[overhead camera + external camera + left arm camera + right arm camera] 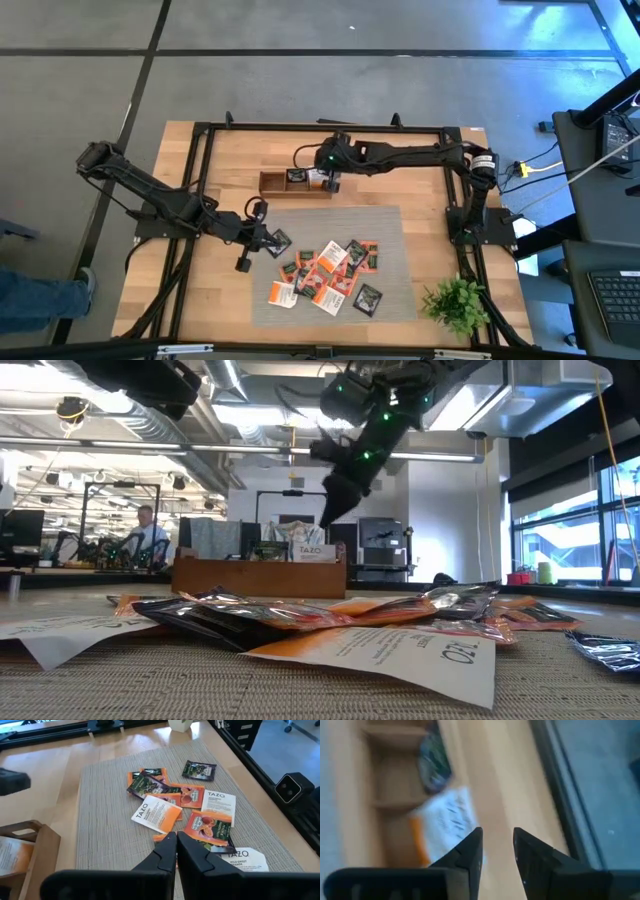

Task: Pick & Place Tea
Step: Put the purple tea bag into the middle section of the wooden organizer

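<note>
Several tea sachets, orange, white and dark, lie scattered on the woven mat, also seen in the left wrist view. One dark sachet lies apart at the pile's left. My left gripper is shut well above it, and an orange corner shows beside the fingertips. My right gripper is open above the wooden tray. It hangs over a white-and-orange sachet that stands in a tray compartment. A dark sachet sits in the neighbouring compartment. My left gripper's shut fingers hide only part of the dark sachet below them. They neither touch it nor hold it.
The grey mat covers the table's middle. A green plant stands at the near right corner. A black frame runs around the table. A person sits far back in the room.
</note>
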Tool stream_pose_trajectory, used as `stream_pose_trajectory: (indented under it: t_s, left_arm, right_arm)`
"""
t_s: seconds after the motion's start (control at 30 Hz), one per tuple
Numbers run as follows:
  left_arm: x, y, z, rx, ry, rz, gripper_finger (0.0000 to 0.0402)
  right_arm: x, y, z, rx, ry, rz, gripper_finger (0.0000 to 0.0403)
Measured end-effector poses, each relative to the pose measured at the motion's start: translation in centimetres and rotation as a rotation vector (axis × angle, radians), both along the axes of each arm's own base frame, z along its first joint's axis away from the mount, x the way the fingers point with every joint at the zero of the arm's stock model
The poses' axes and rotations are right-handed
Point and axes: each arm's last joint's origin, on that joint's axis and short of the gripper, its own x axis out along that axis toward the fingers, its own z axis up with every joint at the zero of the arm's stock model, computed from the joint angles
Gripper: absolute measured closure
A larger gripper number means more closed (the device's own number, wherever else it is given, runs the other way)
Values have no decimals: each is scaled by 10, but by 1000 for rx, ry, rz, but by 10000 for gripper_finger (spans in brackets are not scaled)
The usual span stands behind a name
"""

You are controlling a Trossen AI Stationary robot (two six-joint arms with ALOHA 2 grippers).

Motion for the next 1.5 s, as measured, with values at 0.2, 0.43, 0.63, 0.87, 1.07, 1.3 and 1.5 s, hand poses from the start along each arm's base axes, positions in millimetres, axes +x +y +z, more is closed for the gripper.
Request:
stream_pose_trajectory:
  t_s: [0.2, 0.43, 0.63, 0.87, 1.07, 1.3, 1.5]
  left_arm:
    - [-3, 1, -6, -92, 75, 73, 393]
    - [0, 0, -31, -74, 259, 136, 393]
    - [12, -5, -59, -12, 381, 149, 393]
    - [17, -10, -88, 15, 534, 120, 399]
    - [18, -12, -105, 38, 633, 104, 400]
    - [18, -12, -110, 65, 643, 135, 400]
    - [17, -12, -106, 70, 616, 166, 399]
  right_arm:
    - [13, 31, 12, 293, -148, 51, 290]
    - [23, 74, 6, 505, -172, 127, 290]
    - [37, 103, -12, 509, -191, 206, 290]
    - [40, 107, -21, 565, -189, 145, 290]
    - [46, 108, -30, 598, -218, 113, 290]
    - [52, 108, -44, 626, -227, 81, 290]
    - [54, 106, -56, 628, -204, 67, 290]
